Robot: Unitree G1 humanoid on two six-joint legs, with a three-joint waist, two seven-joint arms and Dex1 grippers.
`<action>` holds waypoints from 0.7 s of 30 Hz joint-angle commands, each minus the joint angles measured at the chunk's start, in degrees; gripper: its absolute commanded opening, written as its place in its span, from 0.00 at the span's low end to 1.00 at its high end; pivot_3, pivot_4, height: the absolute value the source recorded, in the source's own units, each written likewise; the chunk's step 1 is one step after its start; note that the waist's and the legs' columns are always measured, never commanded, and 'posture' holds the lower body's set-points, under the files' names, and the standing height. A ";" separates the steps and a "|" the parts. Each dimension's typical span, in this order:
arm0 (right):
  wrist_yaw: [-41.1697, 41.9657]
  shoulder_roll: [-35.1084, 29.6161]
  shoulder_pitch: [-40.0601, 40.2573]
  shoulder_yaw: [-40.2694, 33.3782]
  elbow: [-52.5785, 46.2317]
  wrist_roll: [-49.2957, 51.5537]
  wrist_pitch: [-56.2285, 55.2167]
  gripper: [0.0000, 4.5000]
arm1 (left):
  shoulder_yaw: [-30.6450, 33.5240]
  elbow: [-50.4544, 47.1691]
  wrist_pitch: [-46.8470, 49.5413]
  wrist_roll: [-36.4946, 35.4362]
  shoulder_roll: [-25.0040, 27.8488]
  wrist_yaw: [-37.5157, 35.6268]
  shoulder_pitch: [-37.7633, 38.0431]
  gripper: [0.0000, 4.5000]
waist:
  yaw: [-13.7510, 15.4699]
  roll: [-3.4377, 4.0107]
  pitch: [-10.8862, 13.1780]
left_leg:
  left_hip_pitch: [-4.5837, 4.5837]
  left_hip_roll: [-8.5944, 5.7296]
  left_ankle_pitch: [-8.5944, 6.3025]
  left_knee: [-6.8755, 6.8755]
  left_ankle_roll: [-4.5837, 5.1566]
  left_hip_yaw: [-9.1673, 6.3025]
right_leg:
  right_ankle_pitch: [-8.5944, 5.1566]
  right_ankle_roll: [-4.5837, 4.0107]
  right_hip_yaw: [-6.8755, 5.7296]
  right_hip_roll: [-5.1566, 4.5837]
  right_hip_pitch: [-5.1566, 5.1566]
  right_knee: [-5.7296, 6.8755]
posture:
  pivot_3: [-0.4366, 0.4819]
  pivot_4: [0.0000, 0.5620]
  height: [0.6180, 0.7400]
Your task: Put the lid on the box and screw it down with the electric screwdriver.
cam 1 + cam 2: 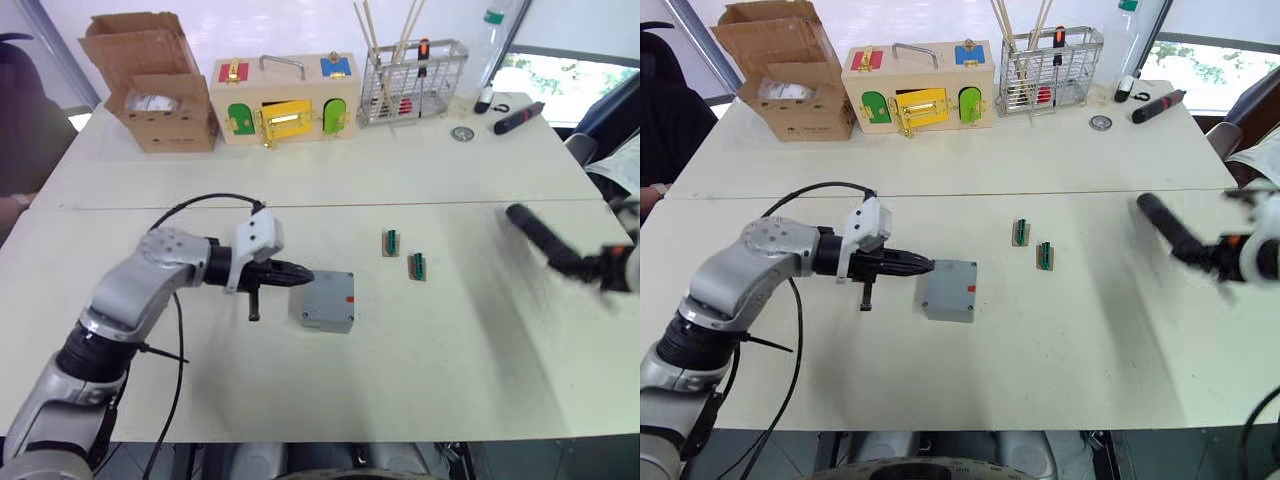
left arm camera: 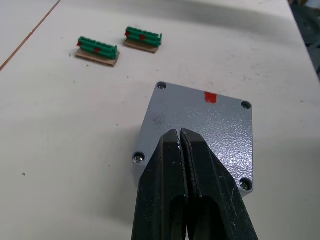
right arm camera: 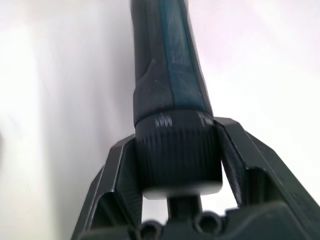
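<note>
Grey box (image 1: 327,301) sits just below the centre of the frame on a white worktop (image 1: 420,370), with its lid (image 2: 200,132) already on top, a screw showing at each corner and a small red mark near one edge. Along the far edge of the worktop, from upper left to upper right, stand a brown cardboard box (image 1: 150,80), a wooden box with coloured doors (image 1: 283,97) and a wire basket (image 1: 412,82) holding sticks. The left gripper (image 1: 298,275), jaws pressed together and holding nothing, reaches in from the lower left, its tips above the box's far-left corner. At the right edge of the frame the right gripper (image 1: 598,268) has its jaws clamped round the base of the electric screwdriver (image 1: 543,240), which points up and left above the worktop. Two small green connector blocks (image 1: 404,254) lie right of centre, between box and screwdriver.
</note>
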 commanded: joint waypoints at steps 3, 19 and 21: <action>-13.10 27.63 -7.66 -13.76 -25.51 11.92 -15.56 0.43 | -1.86 3.47 -1.78 0.55 0.09 -5.10 -4.16 0.00 | -1.35 0.00 0.00 | -0.01 0.11 0.00 0.00 0.00 0.01 | -0.01 -0.01 0.06 0.16 -0.17 0.30 | 0.48 0.27 1.00; -28.70 49.23 -0.73 -3.80 -32.97 30.99 -22.97 0.43 | -0.67 1.45 0.73 0.45 3.44 -6.26 -3.78 0.00 | -1.95 0.01 0.00 | -0.13 -0.49 0.37 -0.03 -0.63 -0.14 | -0.04 0.04 -0.12 -0.51 -0.24 0.33 | 0.48 0.27 1.00; -30.21 46.15 -0.80 -5.49 -32.73 35.06 -20.97 0.43 | -0.39 0.97 0.97 0.18 3.21 -5.89 -3.53 0.00 | -2.37 0.01 0.00 | -0.13 -0.49 0.36 -0.03 -0.63 -0.16 | -0.04 0.05 -0.12 -0.51 -0.24 0.34 | 0.48 0.27 1.00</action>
